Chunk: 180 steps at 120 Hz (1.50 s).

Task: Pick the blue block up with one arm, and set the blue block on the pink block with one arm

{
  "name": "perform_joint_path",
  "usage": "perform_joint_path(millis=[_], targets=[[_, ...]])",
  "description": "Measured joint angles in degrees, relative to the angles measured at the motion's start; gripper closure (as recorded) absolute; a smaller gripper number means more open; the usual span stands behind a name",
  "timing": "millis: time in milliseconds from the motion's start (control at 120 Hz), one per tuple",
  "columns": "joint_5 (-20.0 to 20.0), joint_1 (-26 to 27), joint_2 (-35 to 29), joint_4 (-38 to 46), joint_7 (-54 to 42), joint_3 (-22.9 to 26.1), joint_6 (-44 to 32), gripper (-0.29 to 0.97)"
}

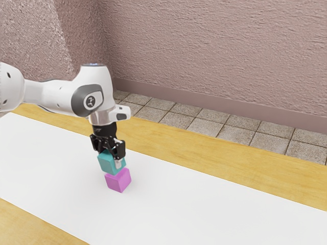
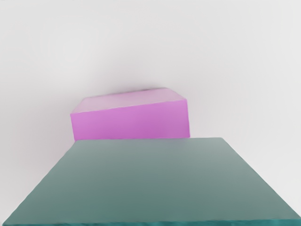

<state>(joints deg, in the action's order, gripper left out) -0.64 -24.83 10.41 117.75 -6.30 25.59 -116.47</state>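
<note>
Pincer apparently around blue block

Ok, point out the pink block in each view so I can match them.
Exterior view: the pink block sits on the white table, directly under the blue block that the gripper holds.
Wrist view: the pink block lies just beyond the blue block under the hand.
Shared landmark: the blue block.

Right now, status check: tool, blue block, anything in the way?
Tool shut on blue block. Block sits directly over pink block, contact unclear. No obstruction seen around the stack.
</note>
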Motion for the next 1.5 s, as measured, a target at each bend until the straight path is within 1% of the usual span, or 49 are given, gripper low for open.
perform_joint_path(millis=[817, 858, 950, 1042, 1250, 1367, 1500], targets=[[0.1, 0.0, 1.2, 0.3, 0.7, -0.1, -2.0, 0.30], [0.1, 0.0, 1.2, 0.4, 0.7, -0.1, -2.1, 0.29], [0.0, 0.0, 1.2, 0.4, 0.7, -0.1, -2.2, 0.19], [0.0, 0.0, 1.2, 0.4, 0.6, -0.1, -2.3, 0.12], [0.0, 0.0, -1.1, -0.5, 0.5, 0.2, -2.1, 0.05], [-0.1, 0.0, -4.0, -3.4, 0.4, 0.4, 0.3, 0.03], [-0.6, -0.5, -8.9, -11.2, 0.2, 1.3, 6.9, 0.01]])
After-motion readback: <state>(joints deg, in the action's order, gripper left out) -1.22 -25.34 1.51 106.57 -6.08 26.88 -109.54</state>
